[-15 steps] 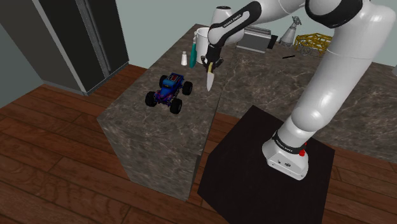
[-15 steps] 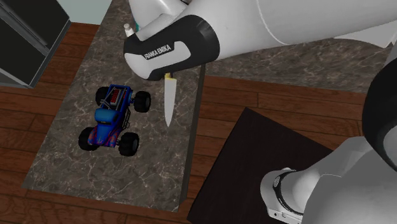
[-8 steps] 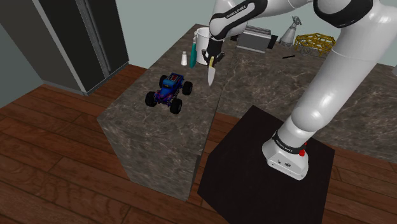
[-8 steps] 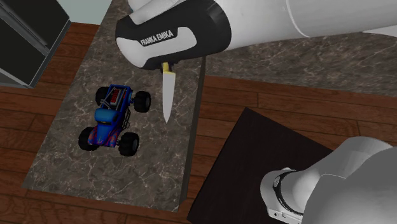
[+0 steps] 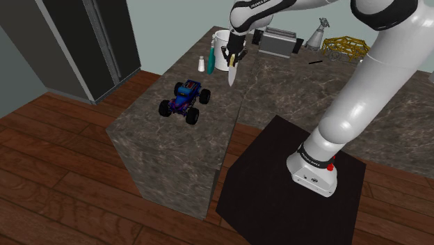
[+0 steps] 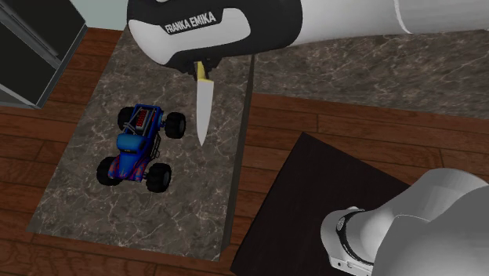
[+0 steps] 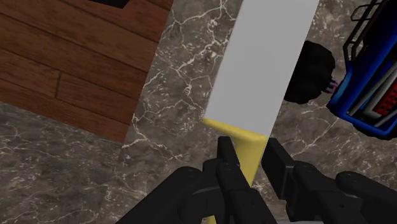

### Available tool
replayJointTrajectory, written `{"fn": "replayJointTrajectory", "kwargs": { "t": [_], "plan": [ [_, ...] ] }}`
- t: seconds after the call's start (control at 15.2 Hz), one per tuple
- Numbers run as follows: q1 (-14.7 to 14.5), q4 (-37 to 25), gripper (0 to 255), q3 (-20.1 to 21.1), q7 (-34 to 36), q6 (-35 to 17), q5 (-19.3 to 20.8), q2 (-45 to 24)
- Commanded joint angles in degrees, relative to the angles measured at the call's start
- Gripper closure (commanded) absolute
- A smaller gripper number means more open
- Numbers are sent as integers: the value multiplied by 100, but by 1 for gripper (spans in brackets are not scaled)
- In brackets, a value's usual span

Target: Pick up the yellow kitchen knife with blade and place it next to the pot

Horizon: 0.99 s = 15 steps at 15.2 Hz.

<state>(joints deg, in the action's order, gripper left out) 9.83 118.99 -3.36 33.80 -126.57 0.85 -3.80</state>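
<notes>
Nearby, toy truck (image 5: 184, 101) beside knife (image 5: 231, 72).

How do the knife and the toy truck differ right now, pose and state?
The knife hangs above the counter, blade tip down, its yellow handle clasped in the gripper; the toy monster truck stands on its wheels on that counter, untouched. The knife is slim with a pale blade; the truck is bulky, blue with black tyres. Both are over the same counter block.
</notes>
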Motion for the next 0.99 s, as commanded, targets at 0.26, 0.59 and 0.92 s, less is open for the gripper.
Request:
{"fn": "replayJointTrajectory", "kwargs": {
  "t": [0.26,0.59,0.92],
  "plan": [
    [0,-257,255,-1,-4,453,9,193],
    [-2,-513,255,0,-5,823,13,308],
    [128,-1322,255,-117,-280,1106,-54,-216]
  ]
}}
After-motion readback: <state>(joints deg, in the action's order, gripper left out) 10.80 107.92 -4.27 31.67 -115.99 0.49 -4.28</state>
